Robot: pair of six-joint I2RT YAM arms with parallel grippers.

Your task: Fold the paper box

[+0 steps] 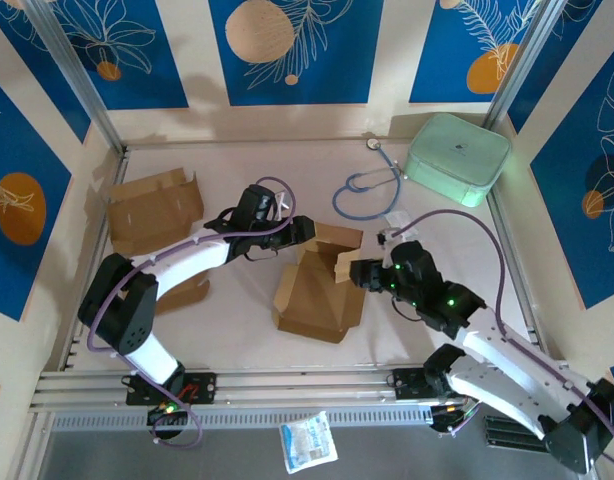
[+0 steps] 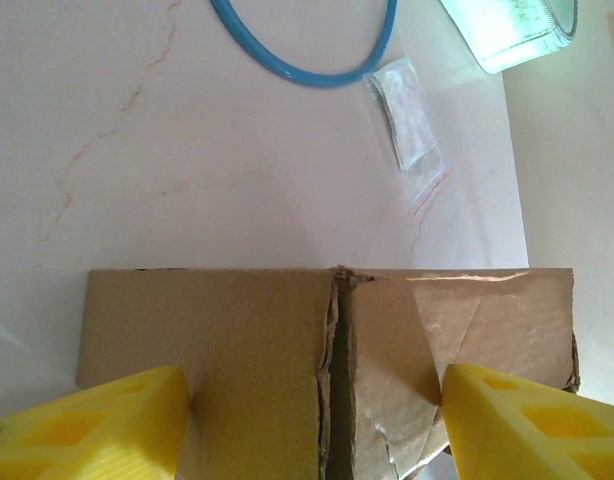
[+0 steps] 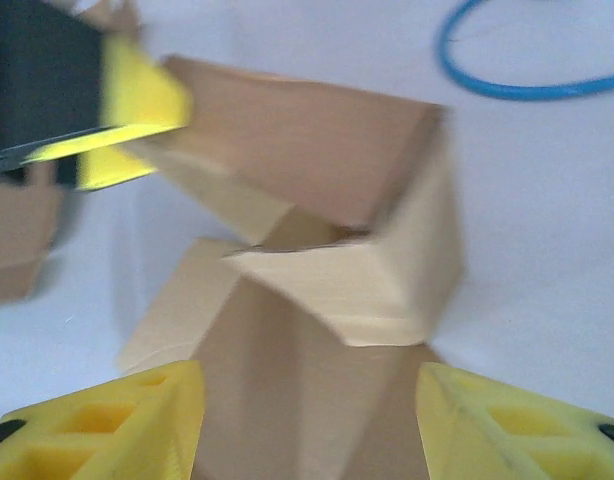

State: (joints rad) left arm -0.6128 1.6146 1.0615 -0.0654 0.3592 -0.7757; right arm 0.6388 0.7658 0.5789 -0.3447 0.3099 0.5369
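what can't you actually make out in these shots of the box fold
- Right wrist view: motion blur smears the cardboard box, so its flap edges and creases are unclear.
- Left wrist view: the bottom edge cuts off the box's near part and most of the left pincer; contact cannot be told.
- Top view: the left arm hides part of the second cardboard sheet; the packet has print too small to read.

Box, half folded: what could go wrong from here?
1. The right gripper is open, so the raised flap may spring back.
2. The box has a ragged seam that could tear under the left gripper.
3. Both grippers sit close together; they might collide.
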